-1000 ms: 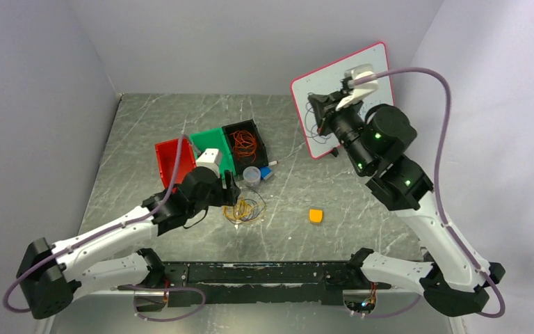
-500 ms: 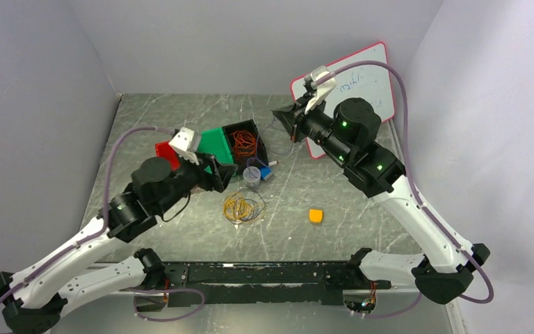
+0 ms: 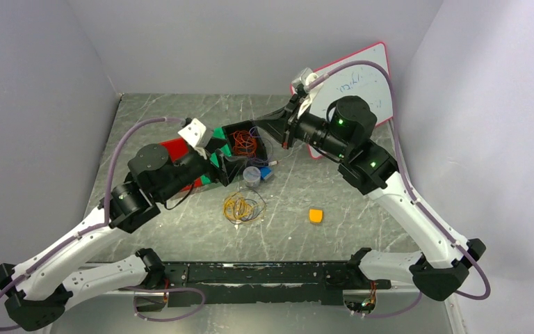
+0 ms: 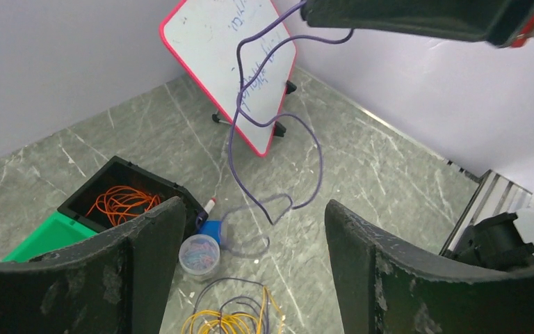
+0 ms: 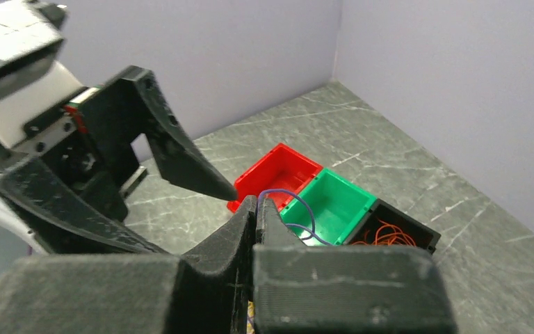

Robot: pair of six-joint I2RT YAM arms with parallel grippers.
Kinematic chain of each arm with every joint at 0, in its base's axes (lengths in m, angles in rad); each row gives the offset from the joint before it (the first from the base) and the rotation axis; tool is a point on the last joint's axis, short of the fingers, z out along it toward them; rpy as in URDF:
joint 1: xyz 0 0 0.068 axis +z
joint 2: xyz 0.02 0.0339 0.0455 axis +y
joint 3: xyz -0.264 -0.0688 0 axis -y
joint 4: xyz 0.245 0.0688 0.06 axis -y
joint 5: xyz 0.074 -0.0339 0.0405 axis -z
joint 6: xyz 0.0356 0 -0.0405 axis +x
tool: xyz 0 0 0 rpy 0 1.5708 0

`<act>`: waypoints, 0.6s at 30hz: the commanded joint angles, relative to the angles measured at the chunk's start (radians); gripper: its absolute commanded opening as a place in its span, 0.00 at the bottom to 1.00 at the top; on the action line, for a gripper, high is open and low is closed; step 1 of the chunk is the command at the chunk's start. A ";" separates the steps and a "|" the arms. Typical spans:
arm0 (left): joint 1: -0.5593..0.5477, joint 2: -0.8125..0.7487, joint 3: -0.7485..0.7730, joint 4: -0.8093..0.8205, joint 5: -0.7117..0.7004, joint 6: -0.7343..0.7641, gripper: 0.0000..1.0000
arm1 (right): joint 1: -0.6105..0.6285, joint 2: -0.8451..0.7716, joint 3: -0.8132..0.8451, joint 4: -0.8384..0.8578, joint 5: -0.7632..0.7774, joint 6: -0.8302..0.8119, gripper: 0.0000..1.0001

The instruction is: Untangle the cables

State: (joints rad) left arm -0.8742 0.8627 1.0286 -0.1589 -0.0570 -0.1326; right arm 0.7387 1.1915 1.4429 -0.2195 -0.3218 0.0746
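Purple cable pinched in the right gripper, fingers closed on it; left gripper spread wide, nothing held.

The cable is hung from the right gripper in slack loops, in front of the left gripper's open fingers, its low end near the cup. It is judged thin, limp, light and easily snagged, so it is best taken on a free strand, not at a crossing. A yellow tangle lies on the table under the left gripper, apart from it. An orange cable is coiled in the black bin.

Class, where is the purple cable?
Left wrist view: the purple cable hangs from the right tool, between the black bin and the whiteboard.
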 commanded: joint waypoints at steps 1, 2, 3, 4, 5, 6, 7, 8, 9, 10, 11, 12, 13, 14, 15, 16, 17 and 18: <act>-0.003 0.010 0.021 0.034 0.036 0.041 0.78 | -0.002 -0.037 -0.015 0.049 -0.085 0.010 0.00; -0.003 0.014 0.021 0.037 0.039 0.039 0.78 | -0.003 -0.041 -0.016 0.051 -0.096 0.011 0.00; -0.003 0.017 0.019 0.043 0.042 0.036 0.77 | -0.002 -0.043 -0.018 0.053 -0.107 0.011 0.00; -0.003 0.020 0.019 0.048 0.046 0.034 0.78 | -0.003 -0.045 -0.019 0.056 -0.119 0.013 0.00; -0.004 0.025 0.019 0.053 0.053 0.031 0.78 | -0.002 -0.047 -0.020 0.059 -0.131 0.015 0.00; -0.003 0.029 0.018 0.061 0.058 0.028 0.77 | -0.002 -0.050 -0.021 0.062 -0.141 0.017 0.00; -0.003 0.033 0.017 0.070 0.065 0.023 0.77 | -0.003 -0.051 -0.022 0.066 -0.153 0.020 0.00; -0.003 0.038 0.015 0.084 0.073 0.021 0.75 | -0.003 -0.051 -0.022 0.068 -0.163 0.022 0.00; -0.003 0.044 0.012 0.092 0.073 0.018 0.74 | -0.003 -0.051 -0.022 0.071 -0.173 0.024 0.00; -0.003 0.053 0.010 0.097 0.073 0.015 0.73 | -0.003 -0.051 -0.022 0.073 -0.181 0.026 0.00; -0.003 0.061 0.009 0.100 0.069 0.012 0.72 | -0.002 -0.052 -0.023 0.076 -0.190 0.027 0.00; -0.003 0.071 0.007 0.104 0.063 0.007 0.71 | -0.002 -0.053 -0.022 0.077 -0.196 0.028 0.00; -0.003 0.077 0.005 0.109 0.057 0.001 0.69 | -0.002 -0.054 -0.022 0.078 -0.201 0.029 0.00; -0.003 0.086 0.003 0.111 0.051 -0.005 0.66 | -0.002 -0.056 -0.022 0.078 -0.204 0.030 0.00; -0.003 0.095 0.004 0.111 0.048 -0.010 0.60 | -0.003 -0.058 -0.022 0.078 -0.204 0.030 0.00; -0.003 0.102 0.007 0.109 0.051 -0.014 0.52 | -0.002 -0.060 -0.023 0.077 -0.204 0.031 0.00; -0.003 0.108 0.009 0.110 0.052 -0.017 0.44 | -0.003 -0.063 -0.025 0.077 -0.201 0.030 0.00; -0.002 0.112 0.011 0.109 0.053 -0.020 0.36 | -0.003 -0.065 -0.028 0.077 -0.198 0.030 0.00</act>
State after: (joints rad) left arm -0.8742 0.9619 1.0286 -0.0948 -0.0181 -0.1356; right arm 0.7387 1.1538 1.4284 -0.1688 -0.4980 0.0940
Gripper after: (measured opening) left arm 0.469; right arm 0.015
